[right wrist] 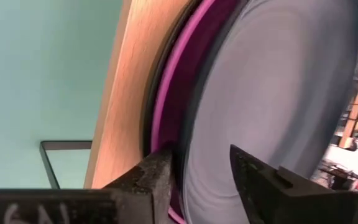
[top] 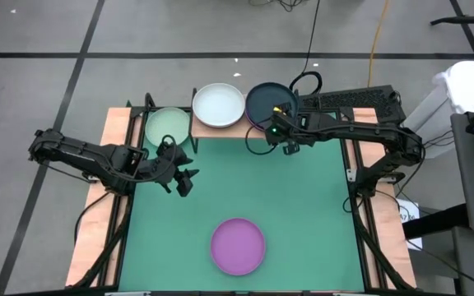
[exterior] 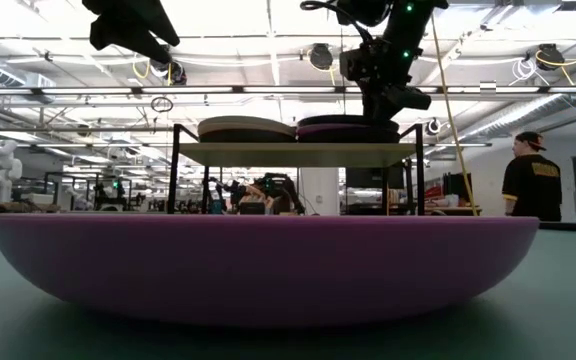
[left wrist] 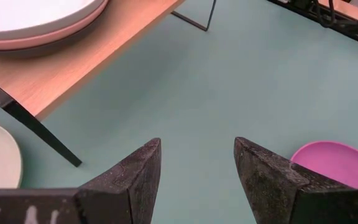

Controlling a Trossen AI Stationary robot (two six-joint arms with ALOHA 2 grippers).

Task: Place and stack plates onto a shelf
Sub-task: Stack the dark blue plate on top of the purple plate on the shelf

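Shelf (top: 235,125) carries two plate stacks; right claw (top: 281,131) straddles dark plate (top: 266,100) rim, left claw (top: 181,177) open.

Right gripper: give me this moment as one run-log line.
right gripper: open, at dark plate on shelf | left gripper: open, empty, above mat | purple plate: on mat, unstacked

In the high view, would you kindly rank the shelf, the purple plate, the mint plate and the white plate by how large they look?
1. Shelf, only partly visible under the plates.
2. Purple plate.
3. White plate.
4. Mint plate.
All three plates look nearly alike; the mint one is partly hidden by the left arm, so their order is unsure.
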